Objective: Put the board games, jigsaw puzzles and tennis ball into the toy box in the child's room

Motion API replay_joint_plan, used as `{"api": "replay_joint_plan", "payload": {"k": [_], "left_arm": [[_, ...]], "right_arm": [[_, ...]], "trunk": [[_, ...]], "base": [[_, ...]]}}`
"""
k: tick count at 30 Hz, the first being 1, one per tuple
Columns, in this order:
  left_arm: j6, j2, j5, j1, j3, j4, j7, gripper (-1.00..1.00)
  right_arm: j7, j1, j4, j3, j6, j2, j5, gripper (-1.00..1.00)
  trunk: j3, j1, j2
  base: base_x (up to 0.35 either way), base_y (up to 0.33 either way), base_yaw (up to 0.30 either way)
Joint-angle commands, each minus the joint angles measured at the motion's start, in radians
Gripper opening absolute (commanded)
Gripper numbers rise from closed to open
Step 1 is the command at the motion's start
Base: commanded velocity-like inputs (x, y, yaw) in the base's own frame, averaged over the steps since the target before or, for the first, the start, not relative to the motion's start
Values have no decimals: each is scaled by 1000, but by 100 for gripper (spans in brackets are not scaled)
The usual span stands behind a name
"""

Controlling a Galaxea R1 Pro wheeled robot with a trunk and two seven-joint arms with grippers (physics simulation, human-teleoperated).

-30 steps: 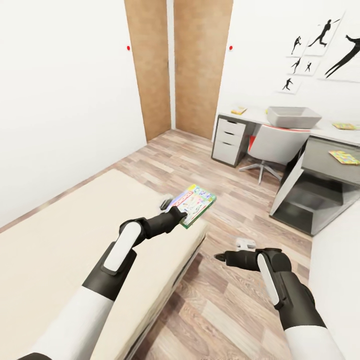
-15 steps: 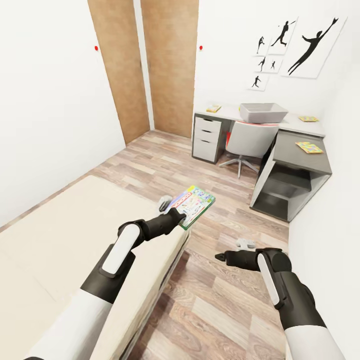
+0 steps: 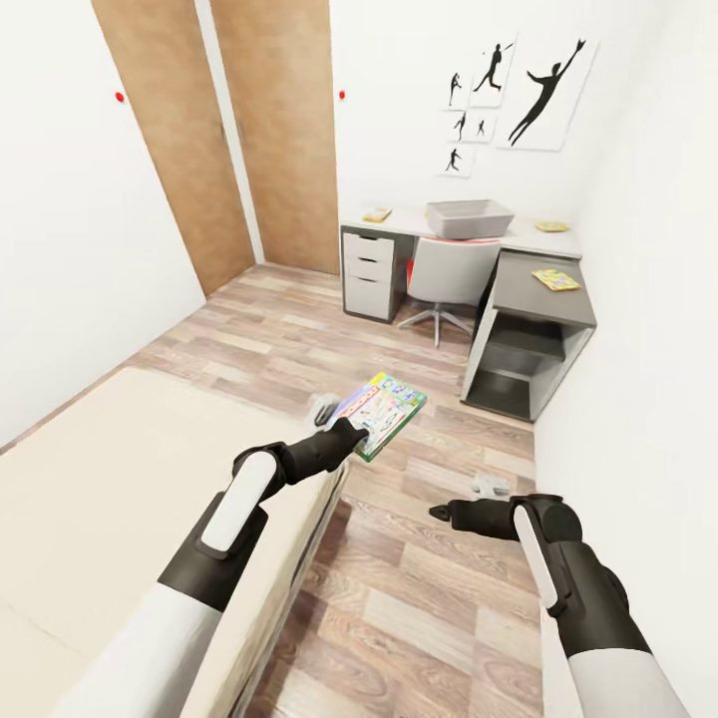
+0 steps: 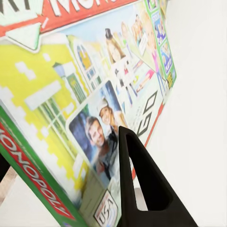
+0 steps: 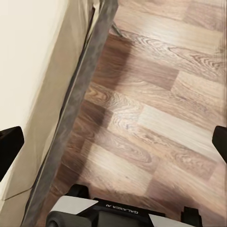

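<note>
My left gripper [image 3: 357, 431] is shut on the near edge of a board game [image 3: 385, 408], a flat green-edged box held over the foot of the bed [image 3: 120, 479]. The left wrist view shows its Monopoly cover [image 4: 90, 94] with one dark finger [image 4: 142, 189] pressed on it. My right gripper [image 3: 439, 513] hovers open and empty over the wood floor, fingertips wide apart in the right wrist view [image 5: 113, 142]. Far ahead, the grey toy box [image 3: 469, 217] stands on the table [image 3: 519, 240]. One jigsaw puzzle [image 3: 551, 226] lies on the desk top, another [image 3: 556, 280] on the lower grey side unit.
A grey-backed chair [image 3: 449, 273] is pushed under the desk beside the white drawers [image 3: 369, 271]. A small yellow flat item [image 3: 376, 214] lies at the desk's left end. Wooden doors [image 3: 229, 140] stand at the far left corner. The bed frame edge [image 5: 80, 94] runs beside my right gripper.
The whole view has shifted as the camera moved: the desk now sits more centred and farther off. Both arms keep their pose, and the board game stays in my left gripper.
</note>
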Motion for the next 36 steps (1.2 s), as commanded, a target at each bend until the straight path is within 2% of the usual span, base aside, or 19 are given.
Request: {"api": "replay_joint_plan", "payload": {"k": [1,24,36], "left_arm": [[0,0,13,-1,0,-2,10,-100],[10,4,14,5,6,0,4,-100],[10,5,14,14,6,0,1,-100]], "right_arm": [[-3,-1,-1,-1,5,0,-8,100],[-3,1,-1,2,4,2,-8,100],[-3,1,-1,1,4,2,-8,100]], "trunk": [[-2,1,-2],[-2,1,-2],[-2,1,-2]], "base": [[0,0,-284],[0,0,-280],[0,0,-68]]}}
